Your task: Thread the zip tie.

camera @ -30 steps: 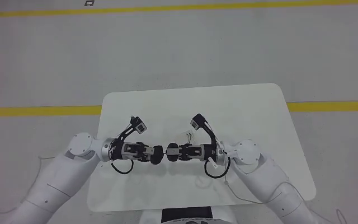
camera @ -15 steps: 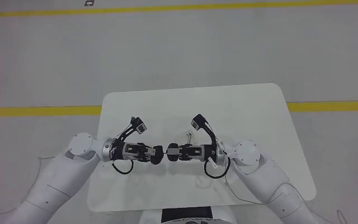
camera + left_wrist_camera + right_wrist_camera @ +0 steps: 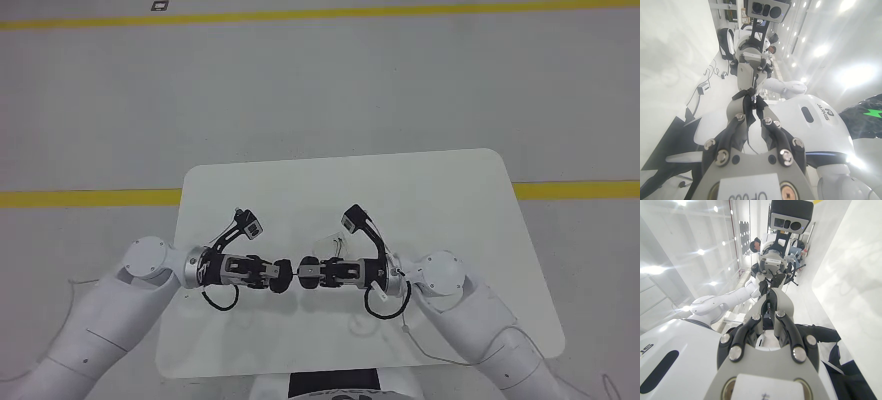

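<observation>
My two grippers meet tip to tip above the near middle of the white table (image 3: 450,200). The left gripper (image 3: 283,272) comes in from the left and the right gripper (image 3: 304,270) from the right. A thin zip tie (image 3: 293,269) bridges the small gap between them, and both are shut on it. A clear, flat thing with thin dark strands shows beside the right gripper. In the left wrist view my left gripper (image 3: 751,94), with black-wrapped fingertips, pinches against the right gripper (image 3: 754,88). In the right wrist view my right gripper (image 3: 769,291) faces the left gripper (image 3: 770,281).
The table's rounded edge (image 3: 815,283) lies well away from the grippers. Yellow floor tape (image 3: 90,197) runs past the table on both sides.
The clear, flat thing beside the right gripper has stayed in place. Both arms stay in the same place.
</observation>
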You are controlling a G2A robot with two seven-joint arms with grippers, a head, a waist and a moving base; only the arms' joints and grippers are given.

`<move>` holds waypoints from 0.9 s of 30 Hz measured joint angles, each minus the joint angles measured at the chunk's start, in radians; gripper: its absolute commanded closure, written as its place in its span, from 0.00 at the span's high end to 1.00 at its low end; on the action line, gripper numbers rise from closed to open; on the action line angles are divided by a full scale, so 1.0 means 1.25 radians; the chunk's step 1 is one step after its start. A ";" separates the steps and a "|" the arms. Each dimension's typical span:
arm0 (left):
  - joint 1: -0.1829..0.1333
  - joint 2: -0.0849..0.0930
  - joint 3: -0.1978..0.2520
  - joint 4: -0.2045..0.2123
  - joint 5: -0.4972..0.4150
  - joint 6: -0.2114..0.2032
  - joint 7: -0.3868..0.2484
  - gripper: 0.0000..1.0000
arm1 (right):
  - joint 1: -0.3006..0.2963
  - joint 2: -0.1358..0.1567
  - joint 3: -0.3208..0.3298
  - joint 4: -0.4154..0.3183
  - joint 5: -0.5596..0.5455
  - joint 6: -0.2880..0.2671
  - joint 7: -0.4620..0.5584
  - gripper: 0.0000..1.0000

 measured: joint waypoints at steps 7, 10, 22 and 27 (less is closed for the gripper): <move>0.000 -0.002 0.001 -0.002 0.005 0.002 0.004 0.08 | 0.003 0.000 -0.006 0.002 0.002 0.000 -0.001 0.00; 0.000 -0.002 0.002 -0.003 0.007 0.002 0.006 0.09 | 0.004 0.000 -0.009 0.003 0.002 0.000 -0.001 0.00; 0.000 -0.004 0.002 -0.005 0.014 0.007 0.011 0.08 | 0.006 0.001 -0.013 0.004 0.004 -0.001 -0.002 0.00; 0.001 -0.005 0.002 -0.007 0.018 0.010 0.012 0.08 | 0.006 0.002 -0.014 0.005 0.005 0.000 -0.002 0.00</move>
